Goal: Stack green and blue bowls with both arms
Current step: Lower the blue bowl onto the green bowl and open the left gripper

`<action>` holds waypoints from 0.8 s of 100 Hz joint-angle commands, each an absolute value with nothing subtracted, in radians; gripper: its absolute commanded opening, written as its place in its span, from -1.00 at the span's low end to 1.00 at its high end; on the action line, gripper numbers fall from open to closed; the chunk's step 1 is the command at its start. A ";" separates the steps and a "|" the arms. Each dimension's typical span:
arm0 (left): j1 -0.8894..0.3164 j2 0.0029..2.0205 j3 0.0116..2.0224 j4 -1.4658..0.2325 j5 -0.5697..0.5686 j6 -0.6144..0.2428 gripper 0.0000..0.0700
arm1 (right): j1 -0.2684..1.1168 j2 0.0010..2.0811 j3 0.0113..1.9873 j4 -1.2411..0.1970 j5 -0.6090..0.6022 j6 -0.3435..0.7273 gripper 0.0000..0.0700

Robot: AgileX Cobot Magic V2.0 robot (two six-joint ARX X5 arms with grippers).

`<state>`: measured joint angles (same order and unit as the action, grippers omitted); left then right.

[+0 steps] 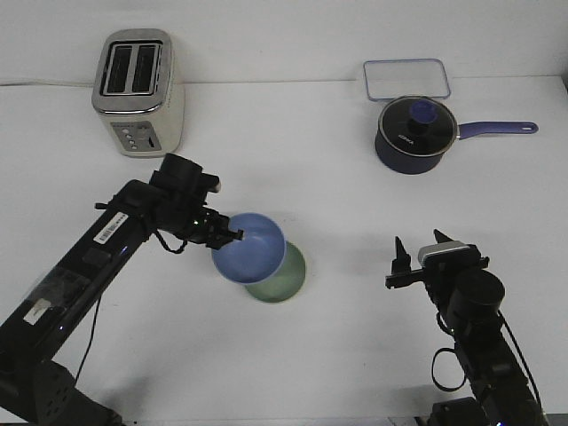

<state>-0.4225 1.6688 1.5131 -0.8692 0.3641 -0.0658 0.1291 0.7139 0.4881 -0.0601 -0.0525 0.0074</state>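
Front view shows the stacking step in hand: the left gripper [229, 236] pinches the near-left rim of the blue bowl [252, 248] and holds it tilted, partly over the green bowl [282, 277], which sits on the table [293, 169] around its middle. The blue bowl overlaps the green one's upper-left part; whether the two touch I cannot tell. The right gripper [400, 257] hangs apart toward the right front edge, its fingers spread and holding nothing. A toaster [139, 91] stands near the far left corner, with a saucepan [414, 133] and a clear container [406, 79] toward the far right. As I judge it, the next move calls for centring the blue bowl over the green one, levelling it, lowering it in, then letting go.
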 commanded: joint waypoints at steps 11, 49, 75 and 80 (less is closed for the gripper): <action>-0.501 1.674 1.526 -0.826 0.368 -0.065 -0.98 | 0.131 0.719 0.495 -0.045 -0.055 0.012 0.49; -0.563 1.749 1.526 -0.838 0.367 -0.080 -0.96 | 0.131 0.719 0.495 -0.046 -0.055 0.012 0.49; -0.563 1.749 1.526 -0.840 0.367 -0.082 -0.38 | 0.131 0.719 0.495 -0.045 -0.055 0.012 0.49; -0.563 1.749 1.526 -0.839 0.367 -0.084 -0.22 | 0.131 0.719 0.495 -0.045 -0.055 0.012 0.49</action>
